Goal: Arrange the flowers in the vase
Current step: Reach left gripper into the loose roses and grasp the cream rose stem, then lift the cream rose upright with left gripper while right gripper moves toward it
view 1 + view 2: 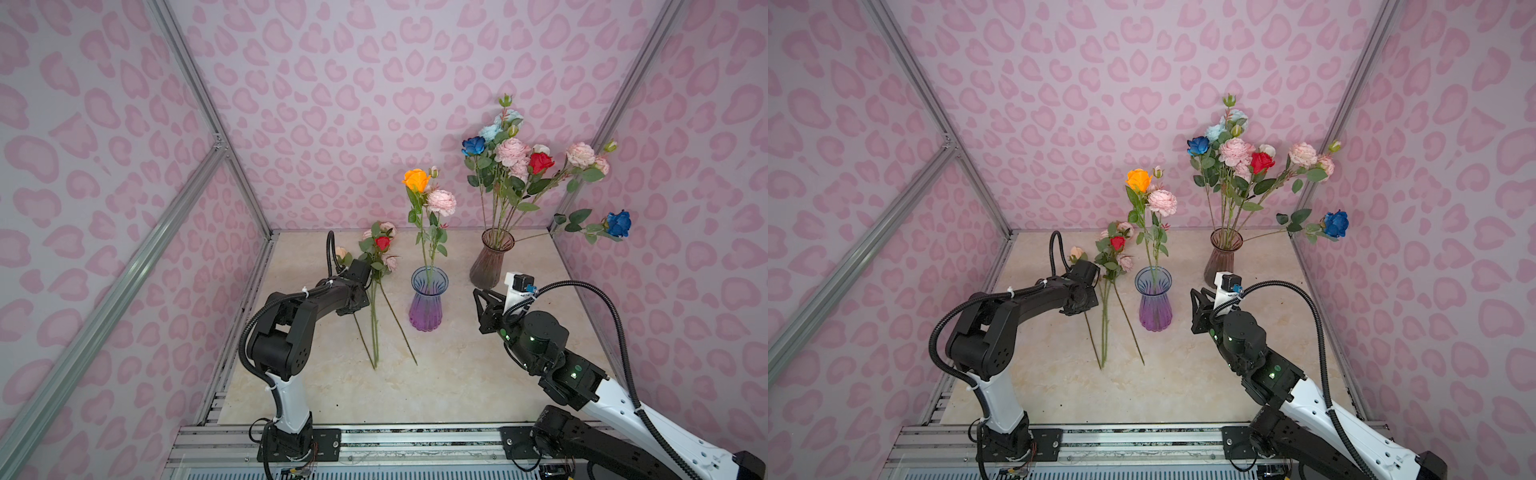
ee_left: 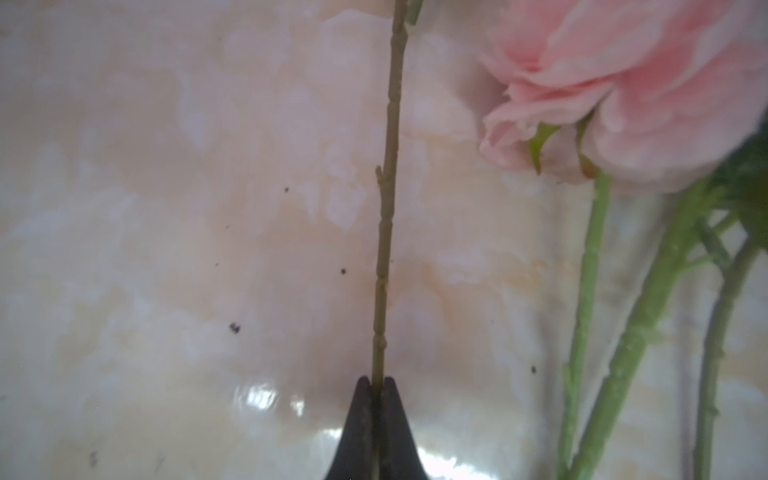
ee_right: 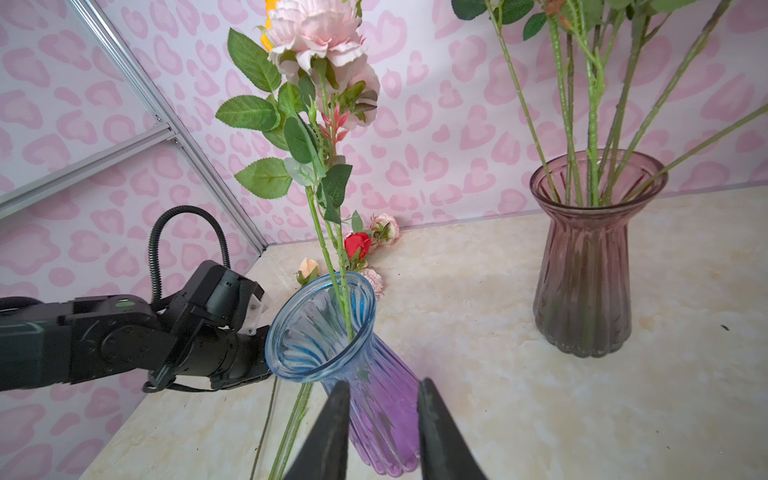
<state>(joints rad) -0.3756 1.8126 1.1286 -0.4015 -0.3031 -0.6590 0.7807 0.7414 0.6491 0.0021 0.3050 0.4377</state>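
Four flowers lie on the table left of the blue-and-purple vase (image 1: 428, 303) (image 1: 1154, 303), with a red rose (image 1: 382, 242) (image 1: 1117, 242) among their heads. In the left wrist view my left gripper (image 2: 377, 379) is shut on a thin brownish-green stem (image 2: 384, 249), beside a pink peony head (image 2: 623, 83). In both top views the left wrist (image 1: 353, 291) hides those fingers. An orange rose (image 1: 415, 179) and a pink peony (image 1: 441, 202) stand in that vase. My right gripper (image 3: 384, 382) (image 1: 476, 291) is open and empty, right of the vase (image 3: 316, 328) and apart from it.
A mauve glass vase (image 1: 490, 262) (image 1: 1221, 257) (image 3: 582, 282) at the back right holds several flowers, and a dark blue rose (image 1: 618, 223) hangs out towards the right wall. Pink patterned walls with metal rails close the table on three sides.
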